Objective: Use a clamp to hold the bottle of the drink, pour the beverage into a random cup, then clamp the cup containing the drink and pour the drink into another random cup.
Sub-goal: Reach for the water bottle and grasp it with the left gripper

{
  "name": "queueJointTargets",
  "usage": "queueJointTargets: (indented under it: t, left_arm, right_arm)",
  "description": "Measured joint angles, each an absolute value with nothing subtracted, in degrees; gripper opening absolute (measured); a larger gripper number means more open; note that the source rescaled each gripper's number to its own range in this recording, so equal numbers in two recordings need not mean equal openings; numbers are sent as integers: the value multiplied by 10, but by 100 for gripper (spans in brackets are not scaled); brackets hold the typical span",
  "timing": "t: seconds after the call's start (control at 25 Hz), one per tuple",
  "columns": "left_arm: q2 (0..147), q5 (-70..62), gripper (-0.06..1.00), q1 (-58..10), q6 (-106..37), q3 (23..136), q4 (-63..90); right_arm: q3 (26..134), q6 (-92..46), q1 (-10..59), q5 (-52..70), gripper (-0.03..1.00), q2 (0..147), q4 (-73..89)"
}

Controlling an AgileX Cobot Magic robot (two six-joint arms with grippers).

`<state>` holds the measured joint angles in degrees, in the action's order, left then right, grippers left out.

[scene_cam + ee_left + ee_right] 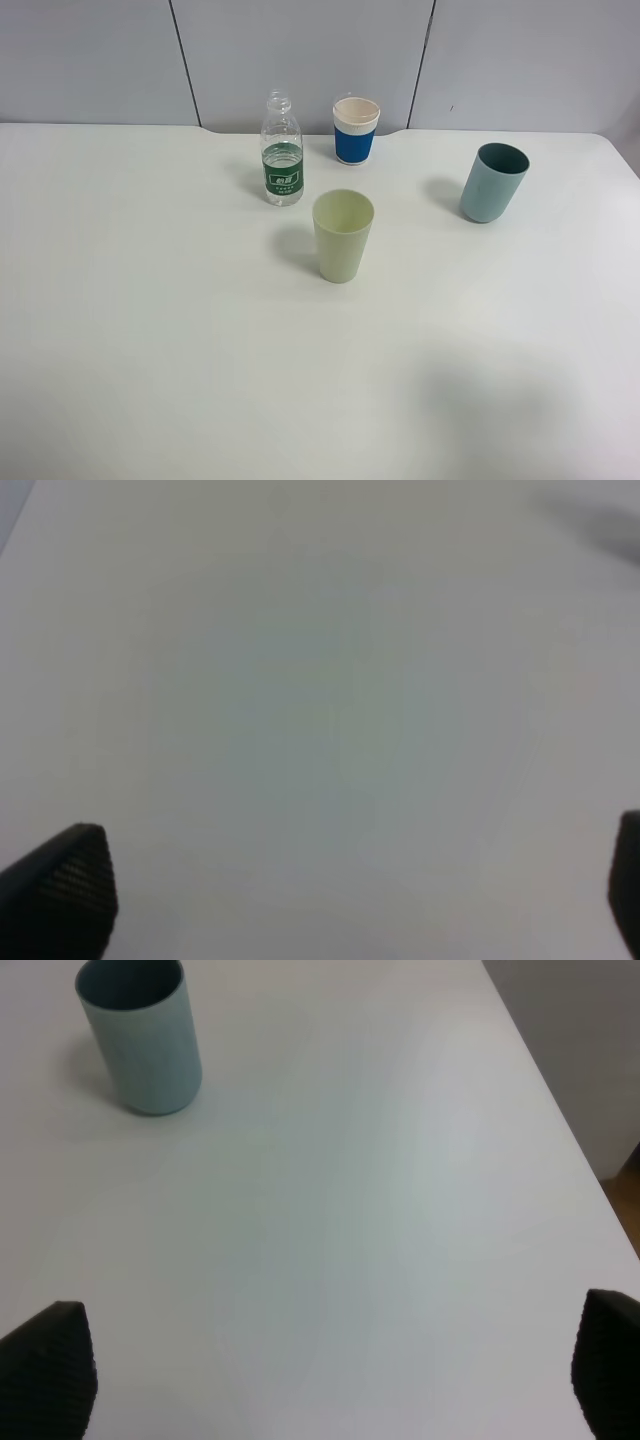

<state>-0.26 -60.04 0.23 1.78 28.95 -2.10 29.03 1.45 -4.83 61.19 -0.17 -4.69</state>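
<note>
toward the far edge of the worktop (150, 330), left of centre: bottle (282, 150), upright, judged nearer left claw (345, 885), which like right claw (330, 1370) is spread wide, empty.

High camera angled down at table (150, 350), wrist cameras close overhead, teal cup (493, 182) shared

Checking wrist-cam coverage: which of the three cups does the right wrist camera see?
The blue-grey plastic tumbler, standing farthest right. The pale green plastic cup and the white paper cup with a blue band appear only in the high view.
</note>
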Motion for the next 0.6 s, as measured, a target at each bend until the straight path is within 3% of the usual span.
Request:
queueJointTargets:
  t: [0.6]
  left_arm:
    - [-3,-600,100,2,18,290,-21]
  right_arm:
    - [290,15,-48,612,100,-2,-47]
